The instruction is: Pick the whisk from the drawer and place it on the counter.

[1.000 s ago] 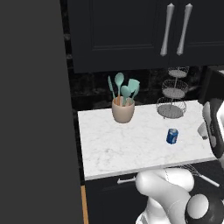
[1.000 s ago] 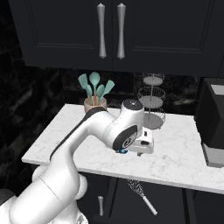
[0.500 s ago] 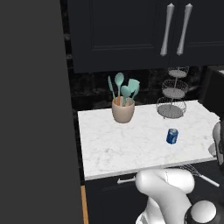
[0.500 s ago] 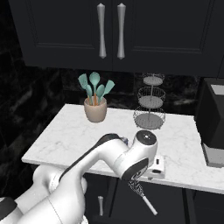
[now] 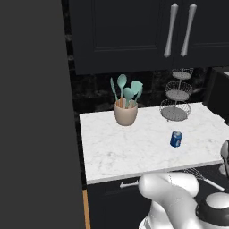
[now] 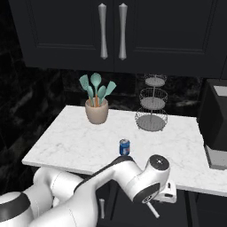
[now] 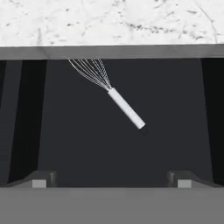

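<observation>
Hand view looks down on the whisk (image 7: 113, 85), which lies slantwise on the dark floor of the open drawer (image 7: 118, 144), its wire head tucked under the table (image 7: 109, 22) edge and its handle pointing out toward the camera. The jaws (image 7: 112, 181) hang above it, spread wide and holding nothing. On the table stand a blue can (image 5: 175, 139), a utensil crock (image 5: 125, 112) and a wire stand (image 5: 176, 95).

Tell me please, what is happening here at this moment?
A white robot arm is reaching down toward the open dark drawer below the white marble counter. The small silver wire whisk lies inside, its loops partly under the counter edge. The gripper hangs above it with its fingers apart, holding nothing. On the counter stand a blue can and a beige utensil pot.
</observation>
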